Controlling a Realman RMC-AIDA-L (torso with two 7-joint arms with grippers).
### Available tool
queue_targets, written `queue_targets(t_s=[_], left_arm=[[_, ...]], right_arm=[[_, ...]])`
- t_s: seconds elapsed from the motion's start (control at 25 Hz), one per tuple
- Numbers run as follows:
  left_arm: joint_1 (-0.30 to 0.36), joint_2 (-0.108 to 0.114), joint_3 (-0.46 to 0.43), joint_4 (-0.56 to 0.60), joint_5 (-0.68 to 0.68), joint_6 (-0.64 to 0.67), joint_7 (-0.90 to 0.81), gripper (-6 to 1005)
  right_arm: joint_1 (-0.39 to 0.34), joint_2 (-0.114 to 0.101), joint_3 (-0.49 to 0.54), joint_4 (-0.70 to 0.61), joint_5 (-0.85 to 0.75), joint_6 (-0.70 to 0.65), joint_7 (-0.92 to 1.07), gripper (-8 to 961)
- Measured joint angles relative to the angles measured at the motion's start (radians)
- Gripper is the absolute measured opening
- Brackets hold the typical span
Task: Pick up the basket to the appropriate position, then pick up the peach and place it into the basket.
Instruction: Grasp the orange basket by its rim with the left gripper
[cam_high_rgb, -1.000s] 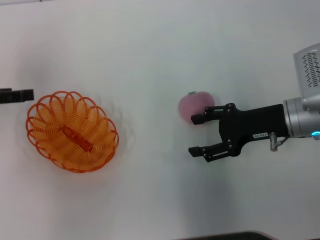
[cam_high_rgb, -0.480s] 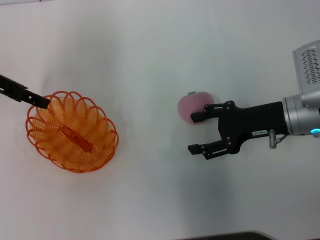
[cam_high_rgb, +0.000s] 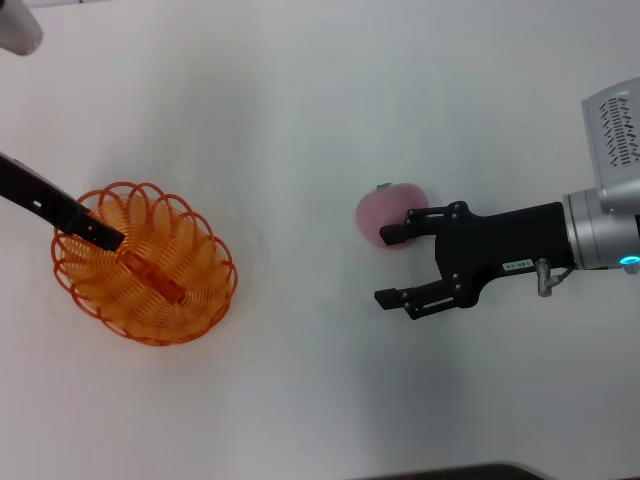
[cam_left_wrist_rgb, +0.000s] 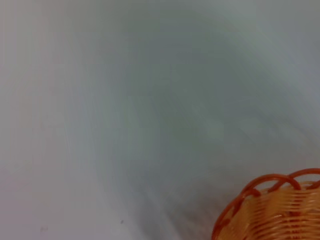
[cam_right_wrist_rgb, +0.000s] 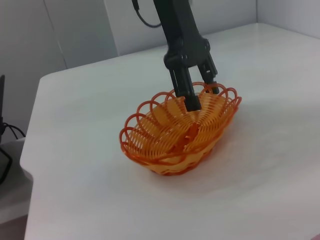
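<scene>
The orange wire basket (cam_high_rgb: 145, 262) sits on the white table at the left; it also shows in the right wrist view (cam_right_wrist_rgb: 182, 131) and in part in the left wrist view (cam_left_wrist_rgb: 272, 210). My left gripper (cam_high_rgb: 108, 240) reaches in from the upper left and is down at the basket's rim. In the right wrist view my left gripper (cam_right_wrist_rgb: 202, 95) is open, with one finger inside the rim and one outside. The pink peach (cam_high_rgb: 388, 212) lies right of centre. My right gripper (cam_high_rgb: 392, 267) is open just beside it, its upper fingertip at the peach's near side. The peach is not between the fingers.
The white table (cam_high_rgb: 300, 120) has bare surface between the basket and the peach. Its edge and a grey wall show in the right wrist view (cam_right_wrist_rgb: 30, 165). A dark strip runs along the table's front edge (cam_high_rgb: 450, 472).
My left gripper has come in from the left edge and moved down over the basket's left rim. The right gripper, basket and peach have stayed almost still.
</scene>
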Motion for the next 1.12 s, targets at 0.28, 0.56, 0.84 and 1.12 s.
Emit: queue_targets(t_s=[0.28,0.56,0.84,1.12], left_arm=[[0.000,-0.012,0.007,-0.011,0.009,-0.027,0.000,777],[0.000,-0.018,0.009,0.000,0.012,-0.029,-0.012,736],[0.000,-0.022,0.010,-0.005,0.035,-0.032,-0.013,614],[0.000,-0.018,0.007,-0.001,0.036,-0.033,-0.027,318]], right_arm=[[0.000,0.000,-0.001,0.002,0.000,0.002,0.000,867],[0.000,0.000,-0.002,0.003,0.000,0.005,0.000,867],[0.000,0.000,-0.002,0.004,0.000,0.006,0.000,867],[0.001,0.000,-0.002,0.003,0.000,0.006,0.000,867]])
